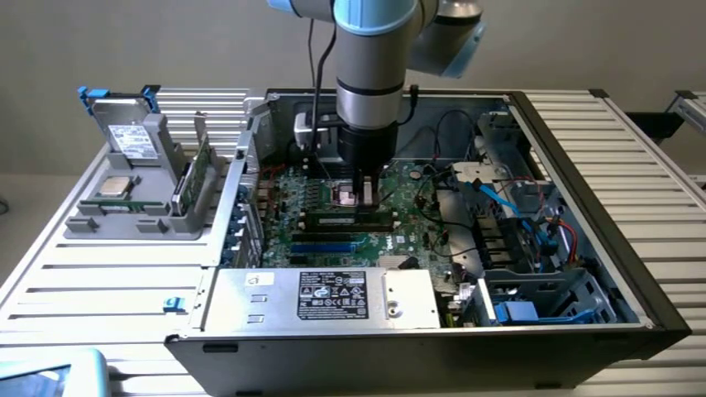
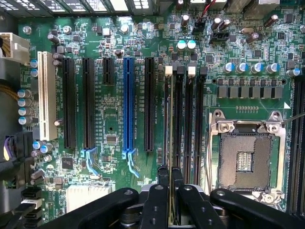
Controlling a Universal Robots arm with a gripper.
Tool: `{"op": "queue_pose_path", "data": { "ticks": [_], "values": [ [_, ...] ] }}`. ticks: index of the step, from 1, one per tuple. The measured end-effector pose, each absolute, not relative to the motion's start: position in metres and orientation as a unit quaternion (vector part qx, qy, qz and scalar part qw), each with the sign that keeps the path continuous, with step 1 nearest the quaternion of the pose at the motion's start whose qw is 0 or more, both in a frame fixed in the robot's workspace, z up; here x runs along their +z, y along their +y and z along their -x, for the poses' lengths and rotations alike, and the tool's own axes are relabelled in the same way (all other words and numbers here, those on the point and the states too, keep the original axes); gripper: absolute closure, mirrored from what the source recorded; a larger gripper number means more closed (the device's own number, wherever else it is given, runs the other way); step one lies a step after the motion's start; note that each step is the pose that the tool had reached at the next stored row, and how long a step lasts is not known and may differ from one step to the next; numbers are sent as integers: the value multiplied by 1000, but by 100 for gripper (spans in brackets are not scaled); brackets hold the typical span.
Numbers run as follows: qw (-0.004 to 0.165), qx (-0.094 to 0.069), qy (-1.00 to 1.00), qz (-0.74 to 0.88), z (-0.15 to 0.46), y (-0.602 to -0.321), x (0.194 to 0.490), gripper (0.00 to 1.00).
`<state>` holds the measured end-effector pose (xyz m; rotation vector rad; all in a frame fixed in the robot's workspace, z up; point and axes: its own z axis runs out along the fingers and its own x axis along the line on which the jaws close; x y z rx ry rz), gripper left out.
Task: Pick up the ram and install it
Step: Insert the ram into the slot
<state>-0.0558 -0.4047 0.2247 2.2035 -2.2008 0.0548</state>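
We are pinching the ram (image 2: 170, 119) in the tool (image 2: 170, 170), its edge running straight ahead of the tips along the memory slots (image 2: 188, 124) of the motherboard (image 2: 114, 119); pickup is done, seating apparently not yet complete.

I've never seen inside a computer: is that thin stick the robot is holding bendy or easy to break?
The ram looks thin yet straight in the gripper, so probably stiff. Being thin, it is likely light, and sideways force might crack it.
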Motion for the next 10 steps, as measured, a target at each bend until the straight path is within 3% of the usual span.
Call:
{"op": "queue_pose_path", "data": {
  "ticks": [7,9,10],
  "values": [
    [13,18,-707,-707,56,-405,224,86],
    [13,17,-707,-707,56,-405,224,84],
    [13,18,-707,-707,56,-405,224,77]
  ]
}}
